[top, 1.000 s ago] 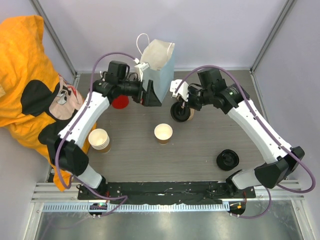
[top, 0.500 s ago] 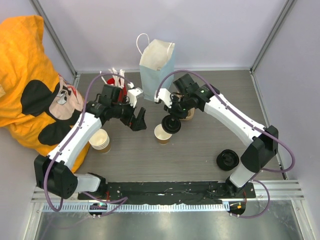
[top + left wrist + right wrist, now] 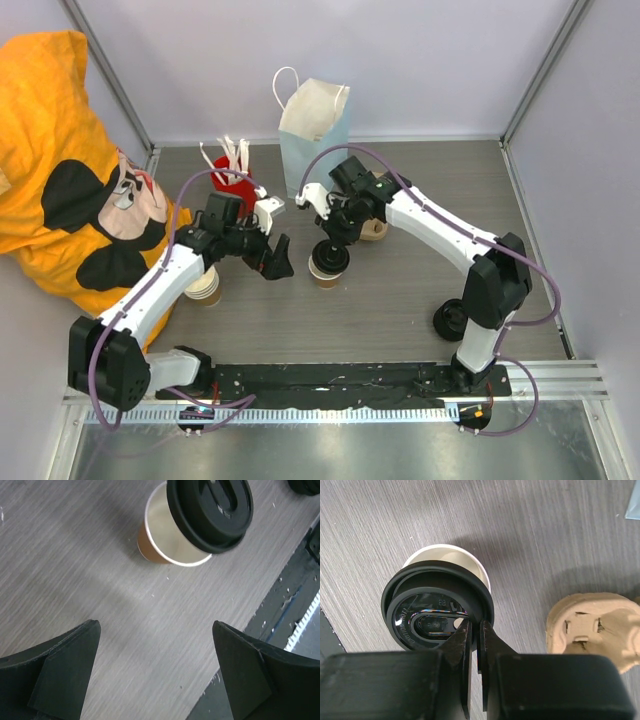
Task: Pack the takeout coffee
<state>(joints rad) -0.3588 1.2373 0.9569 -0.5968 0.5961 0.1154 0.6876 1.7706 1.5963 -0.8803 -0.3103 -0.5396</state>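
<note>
1. Top view: the fingers of the right gripper are closed on the edge of a black lid. They hold it over the tan paper cup, which stands in the middle of the table. The left gripper is open just left of the cup and does not touch it. The pale blue paper bag stands behind, apart.
2. Left wrist view: the two dark fingers are spread wide, with only table between them. The cup stands ahead of them, well clear. The lid covers only its right part.
3. Right wrist view: the fingers pinch the near rim of the lid. The white rim of the cup shows beyond it, so the lid sits off centre. I cannot tell if the lid touches the cup. A brown cardboard holder lies to the right.
</note>
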